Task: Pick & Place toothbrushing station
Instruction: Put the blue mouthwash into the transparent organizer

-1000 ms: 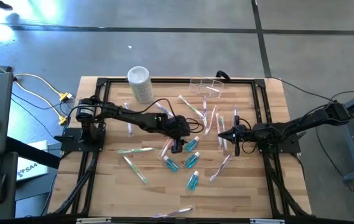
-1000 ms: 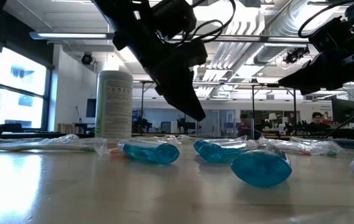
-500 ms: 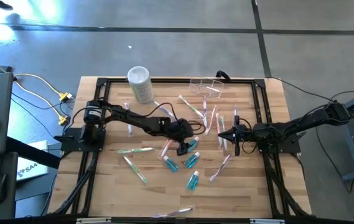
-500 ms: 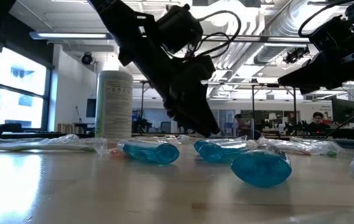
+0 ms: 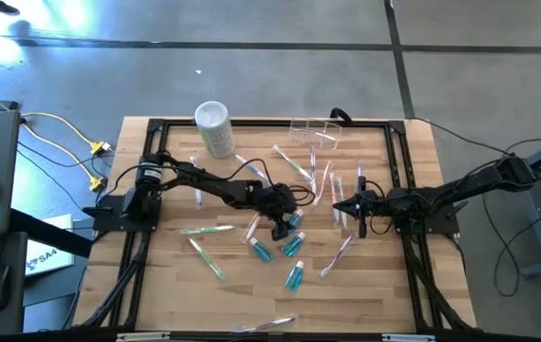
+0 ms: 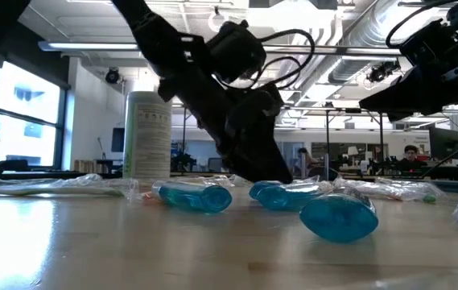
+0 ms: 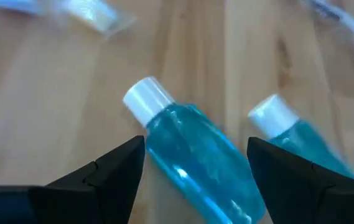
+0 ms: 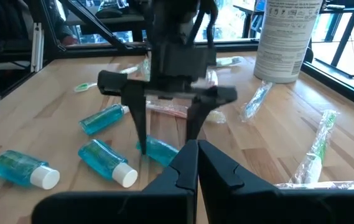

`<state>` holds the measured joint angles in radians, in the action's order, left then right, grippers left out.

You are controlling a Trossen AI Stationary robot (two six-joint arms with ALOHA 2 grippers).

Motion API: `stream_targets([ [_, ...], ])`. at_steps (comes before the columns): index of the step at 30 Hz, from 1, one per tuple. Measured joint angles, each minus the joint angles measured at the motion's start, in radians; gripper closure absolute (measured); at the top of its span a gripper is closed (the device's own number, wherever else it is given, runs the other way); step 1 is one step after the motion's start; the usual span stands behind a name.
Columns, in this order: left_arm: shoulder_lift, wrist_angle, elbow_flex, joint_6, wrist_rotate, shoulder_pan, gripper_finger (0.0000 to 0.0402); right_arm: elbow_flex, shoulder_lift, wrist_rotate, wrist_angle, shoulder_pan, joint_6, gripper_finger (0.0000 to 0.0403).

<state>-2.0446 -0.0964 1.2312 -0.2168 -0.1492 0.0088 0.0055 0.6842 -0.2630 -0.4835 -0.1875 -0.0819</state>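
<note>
Where blue bottles [image 5: 291, 245] lie, wrapped toothbrushes [image 5: 206, 230] all around.

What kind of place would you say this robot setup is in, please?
Probably a robotics lab or open workshop: a wooden table with a dark frame carries two arms, exposed ceiling ducts run overhead, and rows of workbenches fill the room behind, with a concrete floor around.

place: lab/workshop | evidence: exposed ceiling ducts [image 6: 389, 24], concrete floor [image 5: 251, 85], framed wooden workbench [image 5: 165, 275]
</note>
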Motion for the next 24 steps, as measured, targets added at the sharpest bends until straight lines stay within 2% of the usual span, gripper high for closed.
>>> stream_targets([
  [6,-0.025,-0.029,0.003,-0.049,-0.095,0.035,0.0124,0.000,0.002,0.000,-0.007,0.000,0.000,0.0401],
  [15,-0.034,-0.034,0.003,-0.051,-0.118,0.050,0.0133,0.000,0.002,0.000,0.001,0.000,0.000,0.0401],
  [18,-0.034,-0.031,0.003,-0.052,-0.110,0.050,0.0166,0.000,0.002,0.000,0.001,0.000,0.000,0.0401],
  [24,-0.036,-0.020,0.003,-0.061,-0.108,0.051,0.0272,0.000,0.002,0.000,0.001,0.000,0.000,0.0401],
])
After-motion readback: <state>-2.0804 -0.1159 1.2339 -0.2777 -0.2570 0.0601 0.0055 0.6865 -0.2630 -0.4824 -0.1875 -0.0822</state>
